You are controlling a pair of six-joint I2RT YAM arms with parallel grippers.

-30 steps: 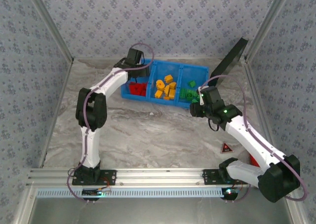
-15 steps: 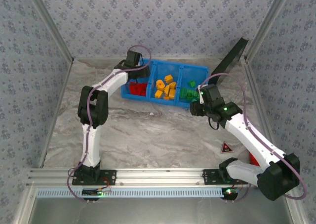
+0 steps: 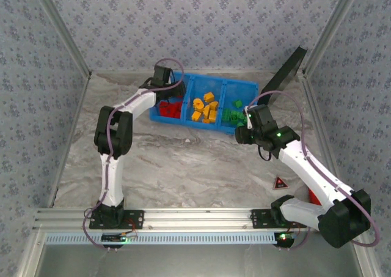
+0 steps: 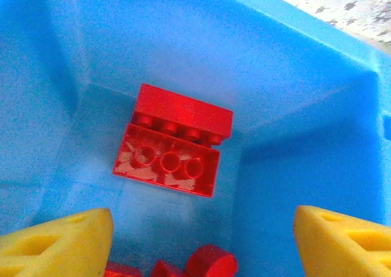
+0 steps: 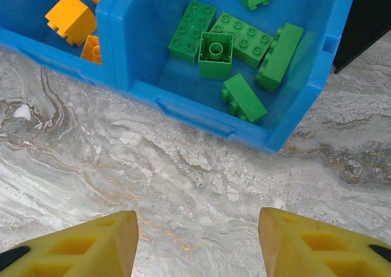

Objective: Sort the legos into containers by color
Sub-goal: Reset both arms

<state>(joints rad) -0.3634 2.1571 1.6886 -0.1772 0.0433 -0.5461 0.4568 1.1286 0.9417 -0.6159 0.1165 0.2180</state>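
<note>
Three colours binned, none loose on table (image 5: 183,179) | left gripper (image 4: 201,243) spread empty over red brick (image 4: 174,144), lower centre, in bin (image 5: 183,109); arm drifted slightly left | right gripper (image 5: 195,243) agape, empty, below green legos (image 5: 235,44) | sorting probably complete

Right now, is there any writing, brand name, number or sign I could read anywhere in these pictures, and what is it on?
No readable text anywhere.
Red triangular marker: a dark mark at its middle, too small to read.
Studs of the green bricks and the red brick: no lettering can be made out.
Blue bin: no label visible on the walls that show.
</note>
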